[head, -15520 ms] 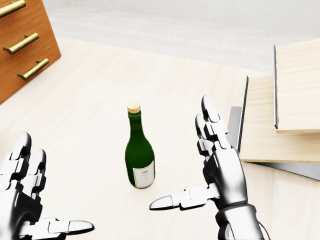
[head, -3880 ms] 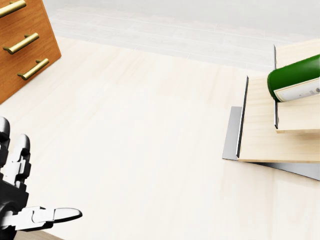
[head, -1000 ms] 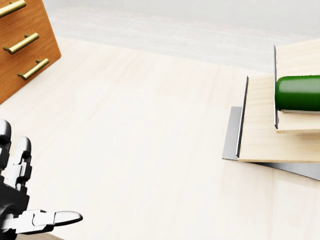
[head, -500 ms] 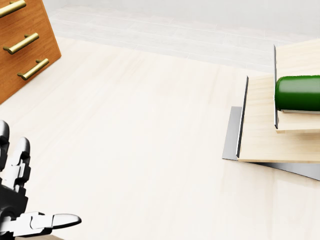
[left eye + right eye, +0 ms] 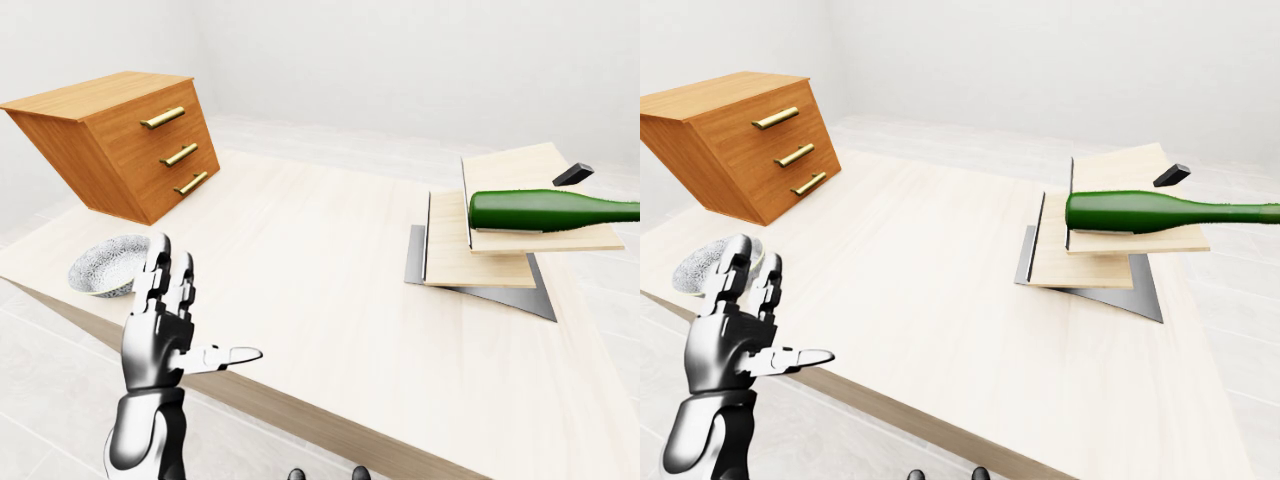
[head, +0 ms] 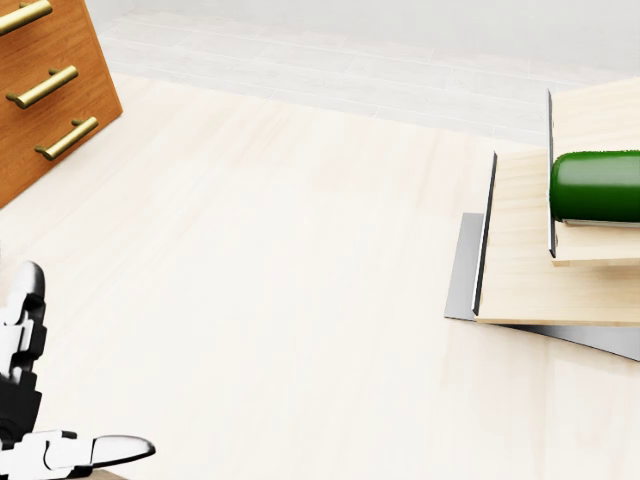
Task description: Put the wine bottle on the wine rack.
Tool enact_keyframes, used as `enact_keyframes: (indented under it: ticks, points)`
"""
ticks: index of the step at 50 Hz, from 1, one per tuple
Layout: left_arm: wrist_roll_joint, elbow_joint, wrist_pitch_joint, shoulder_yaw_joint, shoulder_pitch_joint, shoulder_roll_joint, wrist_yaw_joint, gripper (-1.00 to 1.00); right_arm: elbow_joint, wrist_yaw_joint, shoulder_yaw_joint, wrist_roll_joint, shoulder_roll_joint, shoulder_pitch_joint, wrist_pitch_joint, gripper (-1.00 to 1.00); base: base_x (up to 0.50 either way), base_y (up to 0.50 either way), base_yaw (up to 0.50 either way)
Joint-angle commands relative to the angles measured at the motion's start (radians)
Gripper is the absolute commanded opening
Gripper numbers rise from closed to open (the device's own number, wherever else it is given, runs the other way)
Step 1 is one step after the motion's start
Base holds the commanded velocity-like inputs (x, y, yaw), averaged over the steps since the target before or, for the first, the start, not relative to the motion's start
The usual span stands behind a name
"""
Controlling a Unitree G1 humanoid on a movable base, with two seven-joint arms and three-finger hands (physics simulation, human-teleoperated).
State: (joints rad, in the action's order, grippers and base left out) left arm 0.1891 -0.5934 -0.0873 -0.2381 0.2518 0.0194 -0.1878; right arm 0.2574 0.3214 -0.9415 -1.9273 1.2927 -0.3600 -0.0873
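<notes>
since half a second ago your left hand (image 5: 165,330) has shifted a little left in the head view, fingers spread, gripping nothing. the wine bottle (image 5: 1140,212) hasn't moved: it lies on its side on the wine rack (image 5: 1095,255), top shelf, neck pointing right. label not readable. right hand isn't in view, so can't tell its state.

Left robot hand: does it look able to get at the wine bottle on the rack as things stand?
Probably not without a long reach. The left robot hand hangs open at the table's near-left edge; the wine bottle lies on the wine rack far right. Bare table lies between, nothing blocking.
</notes>
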Motion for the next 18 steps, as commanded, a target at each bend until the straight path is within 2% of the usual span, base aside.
enact_keyframes:
  ticks: [1,9,18]
  points:
    - [0.009,-0.064,0.0,-0.006,0.017,0.008,-0.009,1.0,-0.051,0.022,-0.083,-0.045,0.014,-0.006,0.0,1.0,0.0,0.0,0.0]
    - [0.023,-0.114,0.0,-0.021,0.033,0.015,-0.024,1.0,-0.12,-0.039,-0.21,-0.045,-0.007,0.115,0.0,1.0,0.0,0.0,0.0]
    - [0.047,-0.182,0.0,-0.045,0.045,0.027,-0.038,1.0,-0.178,-0.17,-0.376,-0.045,0.04,0.283,0.0,1.0,0.0,0.0,0.0]
